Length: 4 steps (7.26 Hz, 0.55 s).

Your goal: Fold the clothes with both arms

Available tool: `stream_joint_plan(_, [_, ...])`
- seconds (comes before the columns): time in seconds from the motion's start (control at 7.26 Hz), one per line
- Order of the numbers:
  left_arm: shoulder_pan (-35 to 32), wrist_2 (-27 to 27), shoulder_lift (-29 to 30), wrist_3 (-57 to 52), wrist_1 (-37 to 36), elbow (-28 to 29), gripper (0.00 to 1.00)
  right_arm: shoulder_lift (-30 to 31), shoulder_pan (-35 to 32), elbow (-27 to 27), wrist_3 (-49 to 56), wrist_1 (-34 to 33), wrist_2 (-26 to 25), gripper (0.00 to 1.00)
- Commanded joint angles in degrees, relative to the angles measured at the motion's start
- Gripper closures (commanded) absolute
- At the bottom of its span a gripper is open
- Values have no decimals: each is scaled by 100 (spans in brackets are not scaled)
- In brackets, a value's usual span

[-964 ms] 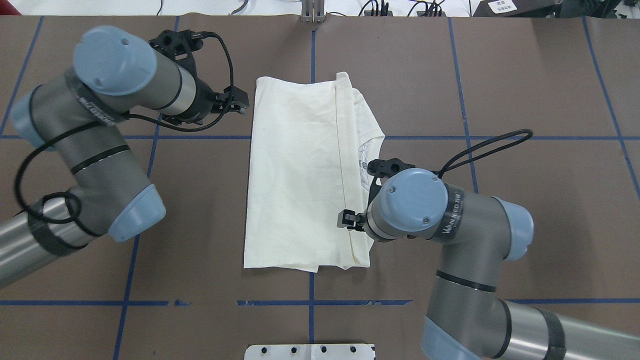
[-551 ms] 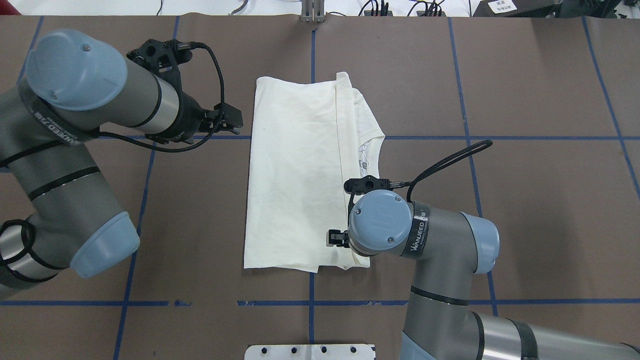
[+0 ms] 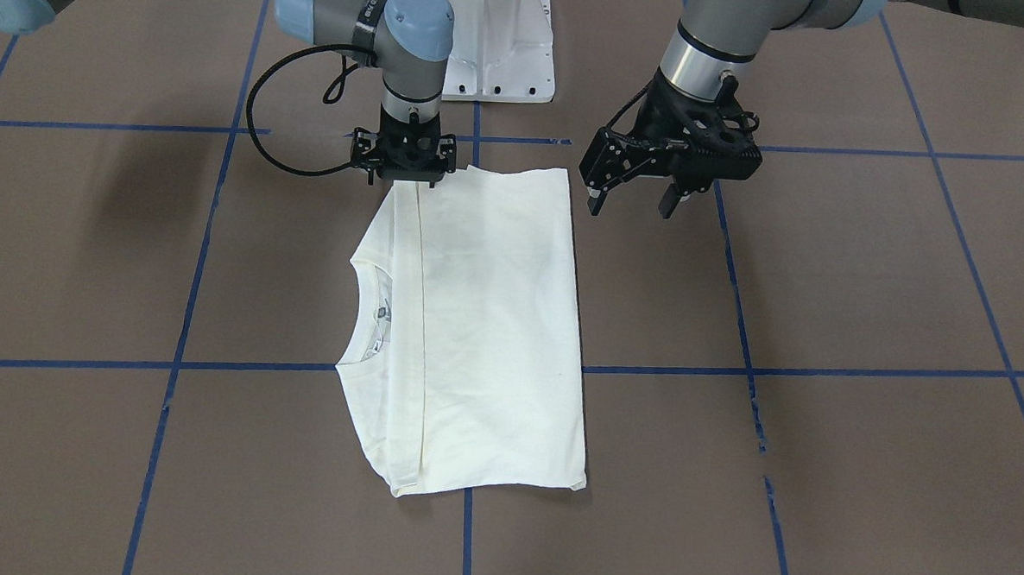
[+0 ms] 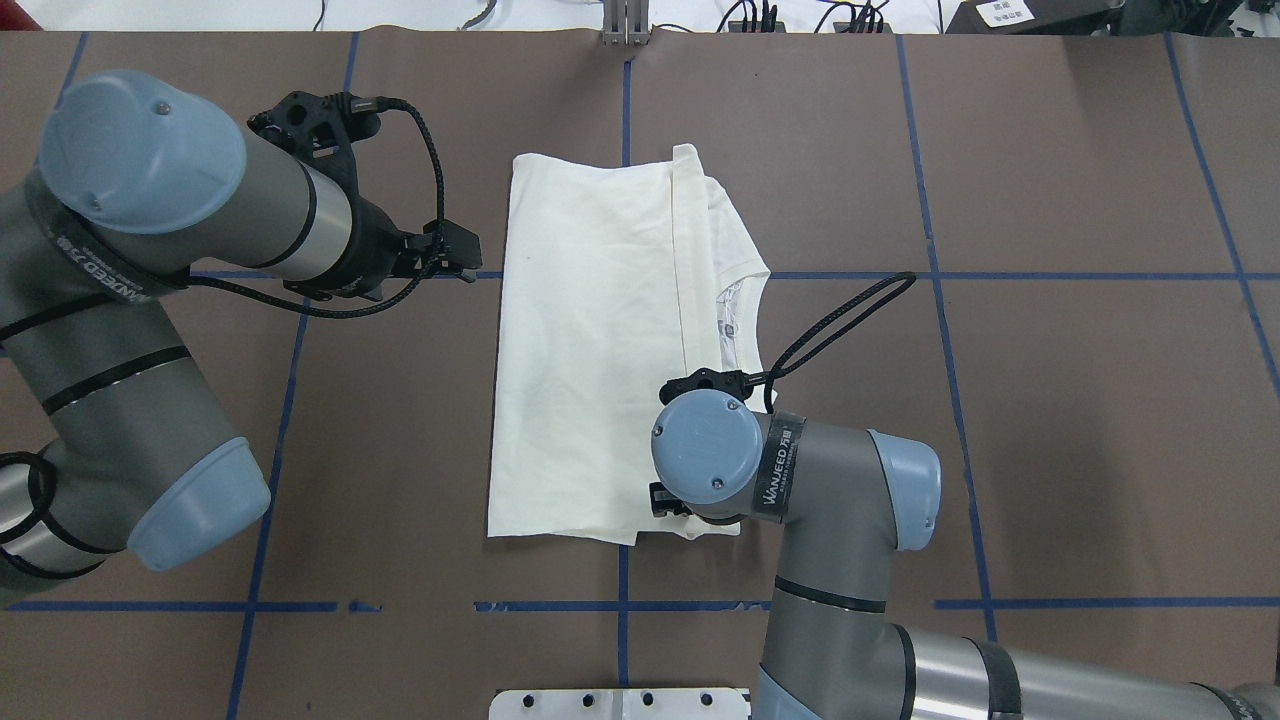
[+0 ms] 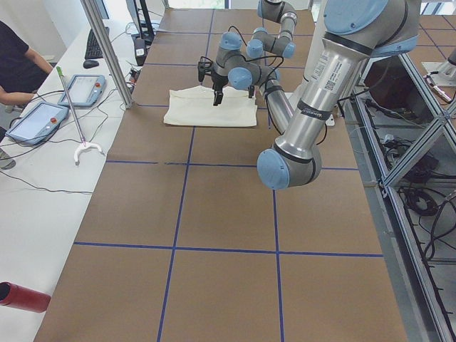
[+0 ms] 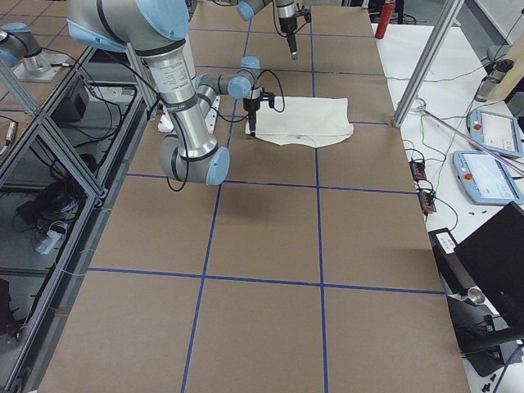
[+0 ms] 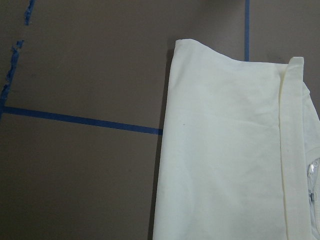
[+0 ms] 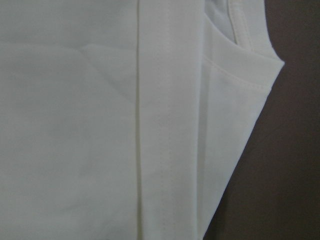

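Hovering beside the T-shirt point(image 3: 493, 321), left end effector point(image 3: 628, 208) gapes; right end effector point(image 3: 404, 179), at its corner, wide open.

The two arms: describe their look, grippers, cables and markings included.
The left arm and right arm are grey tubes with light-blue joint caps and black bands lettered WANJEED. The left gripper and right gripper are black, two-fingered, each with a black braided cable.

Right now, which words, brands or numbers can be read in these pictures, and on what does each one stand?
"WANJEED": band on the right arm.
"WANJEED": band on the left arm.
Neck tag of the T-shirt: too small to read.
Paper label at the far right corner: blurred.
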<state>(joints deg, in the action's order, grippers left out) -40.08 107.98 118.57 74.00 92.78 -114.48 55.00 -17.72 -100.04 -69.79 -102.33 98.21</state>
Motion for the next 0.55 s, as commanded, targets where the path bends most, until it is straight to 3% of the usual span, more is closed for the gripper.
stream_joint_plan(0.0, [0, 4, -1, 0, 3, 4, 0, -15, -12, 64, 237, -225, 40, 0])
stream_joint_plan(0.41, [44, -14, -1, 9, 21, 22, 0, -7, -153, 64, 396, -428, 145, 0])
